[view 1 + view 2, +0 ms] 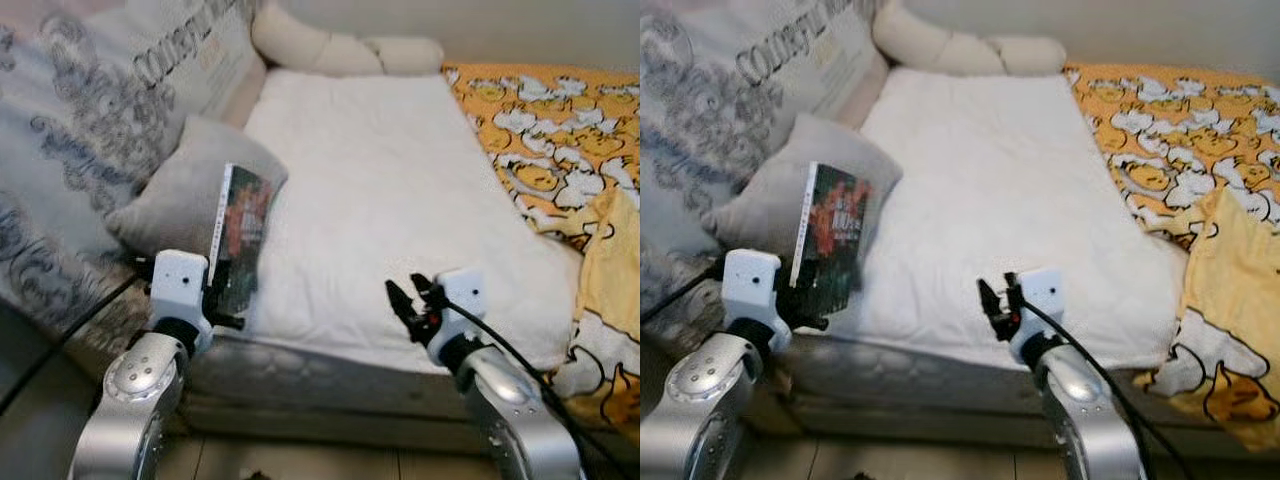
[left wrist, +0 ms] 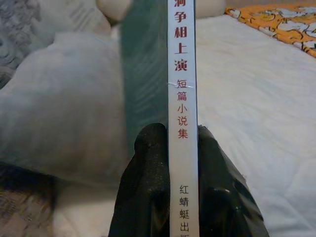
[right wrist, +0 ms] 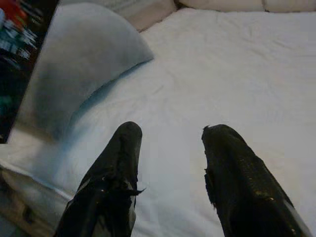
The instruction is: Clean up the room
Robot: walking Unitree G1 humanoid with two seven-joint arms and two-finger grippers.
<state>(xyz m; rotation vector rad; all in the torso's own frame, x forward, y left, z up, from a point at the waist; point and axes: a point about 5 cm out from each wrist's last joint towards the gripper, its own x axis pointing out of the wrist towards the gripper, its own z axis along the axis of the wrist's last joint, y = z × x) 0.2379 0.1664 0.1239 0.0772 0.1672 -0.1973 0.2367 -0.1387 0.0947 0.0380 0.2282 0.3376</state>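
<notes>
- Left gripper (image 1: 222, 290), nearest, at the bed's front edge: its black fingers (image 2: 148, 177) are clamped on the spine end of a thin dark-covered paperback book with a white spine (image 1: 238, 235). Book is held upright in the air, cover with red print facing the robot's right. Left wrist view shows the spine pinched between both pads, Chinese text running along it.
- Right gripper (image 1: 410, 300), also at the front edge, hovers over the white fluffy blanket (image 1: 400, 190) with its fingers (image 3: 237, 173) spread apart and nothing between them.
- Grey padded bed frame edge (image 1: 300, 375) sits just below both grippers.
- Grey square cushion (image 1: 190, 185) lies right behind the book, leaning on the big patterned grey-white pillow (image 1: 90, 120). Can't tell if the book touches the cushion.
- Right side: yellow duvet with a white cartoon-duck print (image 1: 560, 140), bunched and hanging over the bed edge.
- Far end: cream bolster-shaped plush (image 1: 340, 45) against the wall.
- Judgement: book is picked, needs carrying off to wherever it belongs; drop spot is not in view.
- Risks:
  - Grip is at one narrow end only, so a tall thin book can pivot or slip out on a fast swing or while walking.
  - Pages may fan open, since only the spine side is pinched.
  - The top corner could snag the cushion on a turn to the left.
  - The right arm's black cable (image 1: 520, 350) hangs loose and could catch on the frame.
</notes>
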